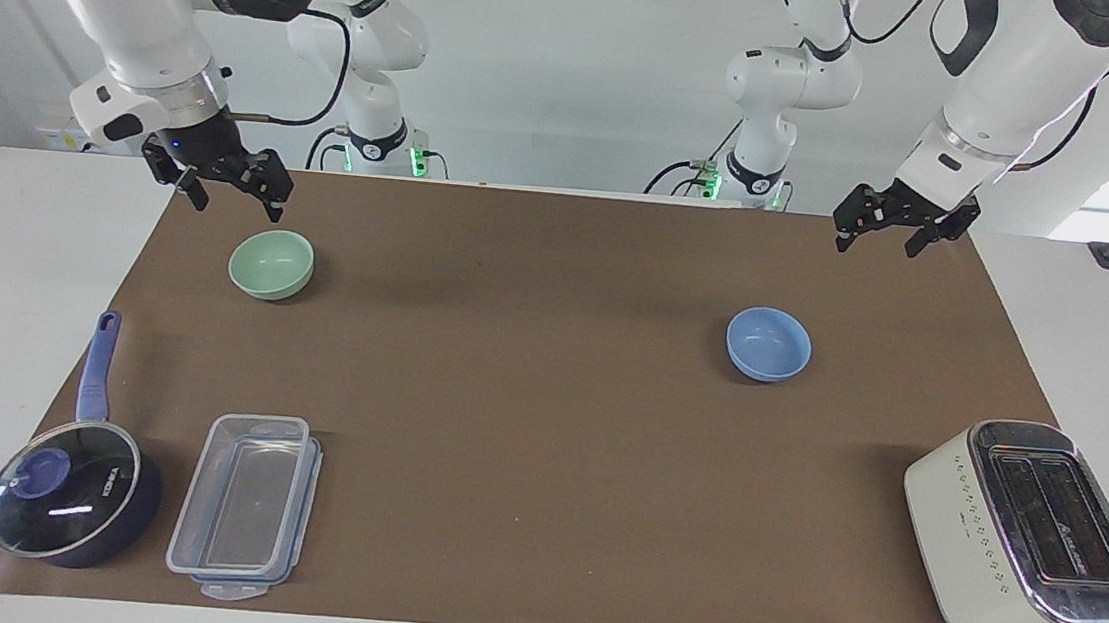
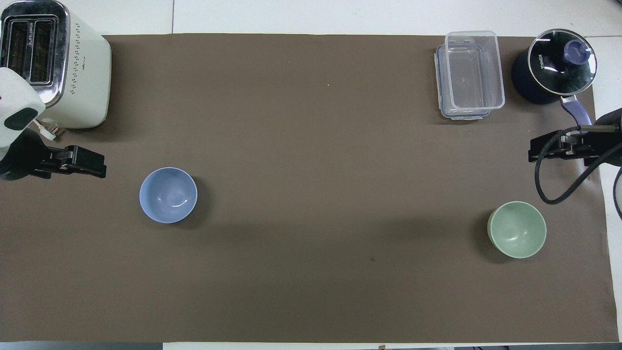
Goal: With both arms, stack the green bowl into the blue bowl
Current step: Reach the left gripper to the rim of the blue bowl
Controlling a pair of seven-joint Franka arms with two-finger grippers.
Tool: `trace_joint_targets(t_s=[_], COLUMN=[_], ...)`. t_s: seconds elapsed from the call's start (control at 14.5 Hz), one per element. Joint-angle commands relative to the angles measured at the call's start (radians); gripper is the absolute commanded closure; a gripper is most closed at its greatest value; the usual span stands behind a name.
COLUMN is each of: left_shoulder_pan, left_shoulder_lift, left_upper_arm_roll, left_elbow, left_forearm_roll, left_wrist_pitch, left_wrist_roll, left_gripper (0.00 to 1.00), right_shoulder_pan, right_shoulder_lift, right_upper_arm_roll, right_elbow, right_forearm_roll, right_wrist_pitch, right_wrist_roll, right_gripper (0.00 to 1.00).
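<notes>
Brown mat [image 1: 544,431] on white table [image 1: 3,303]; left gripper [image 1: 890,236], right gripper [image 1: 236,193] spread, empty.

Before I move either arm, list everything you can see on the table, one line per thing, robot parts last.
green bowl: one, pale mint green, on the mat at the right arm's end, upright and empty.
blue bowl: one, light blue, on the mat toward the left arm's end, upright and empty.
saucepan: one, dark blue with glass lid, farther from the robots than the green bowl.
plastic container: one, clear, beside the saucepan.
toaster: one, cream and chrome, farther from the robots than the blue bowl.
mat: one, brown.
right gripper: black, fingers open, raised near the green bowl.
left gripper: black, fingers open, raised over the mat's edge.
</notes>
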Motion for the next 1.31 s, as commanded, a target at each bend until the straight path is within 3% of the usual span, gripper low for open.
trace_joint_targets(t_s=[0.0,0.76,1.04,1.25], left_shoulder_pan=[-0.012,0.01,0.019,0.022], left_shoulder_lift=[-0.018,-0.014,0.009,0.067], left_upper_arm_roll=[0.004,0.006,0.007,0.009], left_elbow=[-0.018,-0.051,-0.251,-0.388], left_forearm_roll=[0.017,0.017,0.017,0.017], left_wrist_pitch=[0.004,0.069,0.302,0.479], left_wrist_roll=[-0.006,-0.008,0.008,0.086], left_gripper=[0.0,0.0,0.0,0.0], right_shoulder_pan=[-0.009,-0.009,-0.01,-0.052], right_shoulder_lift=[-0.008,-0.014,-0.016,-0.039], right_upper_arm_roll=[0.002,0.002,0.002,0.002], right_elbow=[-0.005,-0.02,-0.023,-0.083], right_forearm_roll=[-0.004,-0.004,-0.002,0.004], right_wrist_pitch=[0.001,0.005,-0.001,0.041], right_wrist_roll=[-0.022,-0.017,-0.016,-0.077], right_gripper=[0.0,0.0,0.0,0.0])
